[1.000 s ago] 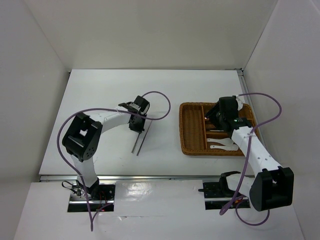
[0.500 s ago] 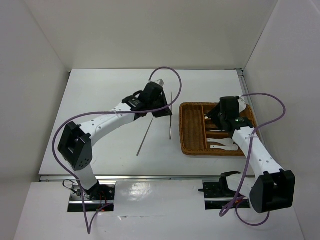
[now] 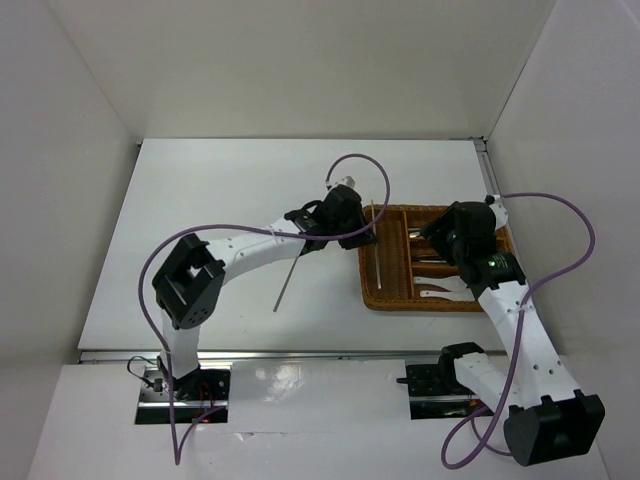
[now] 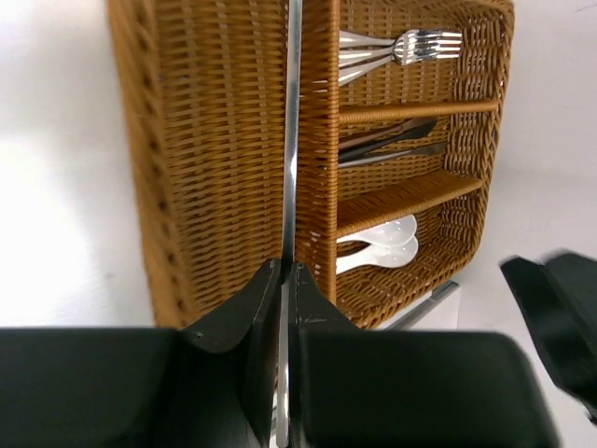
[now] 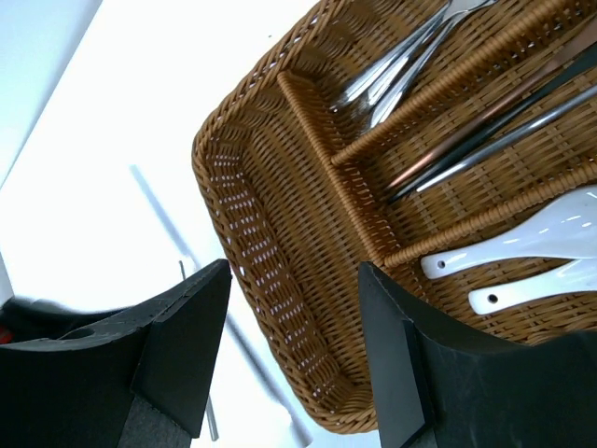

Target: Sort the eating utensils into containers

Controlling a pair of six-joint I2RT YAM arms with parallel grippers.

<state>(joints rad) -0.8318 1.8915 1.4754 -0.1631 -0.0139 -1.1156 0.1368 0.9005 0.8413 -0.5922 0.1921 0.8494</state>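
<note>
The left gripper (image 4: 287, 273) is clenching tight on a thin silvery chopstick (image 4: 292, 140), its two dark fingers (image 4: 244, 317) pinching it partway along so that it is sticking out on both sides of them. Directly beneath and ahead of the fingertips, the chopstick is running lengthwise over the long slot of the wicker tray (image 4: 187, 140), right beside the divider wall that is closing that slot off from the shorter ones; whether it is touching the weave I cannot tell. To the right of the hand, across that wall, the short compartments are lying in a row: white spoons (image 4: 387, 233) in the one nearest the fingers, dark sticks (image 4: 392, 140) in the middle one, and silver forks (image 4: 410, 47) in the farthest. Behind the hand, back along its own forearm, a second chopstick (image 3: 286, 284) is lying loose on the white table (image 3: 200, 220), well apart from the tray. Farther out, on the far side of the tray from the left hand, the right gripper (image 5: 294, 271) is hanging above the short compartments with its fingers (image 5: 187, 336) spread wide and gripping nothing, the tray's long slot showing in the gap between them.
</note>
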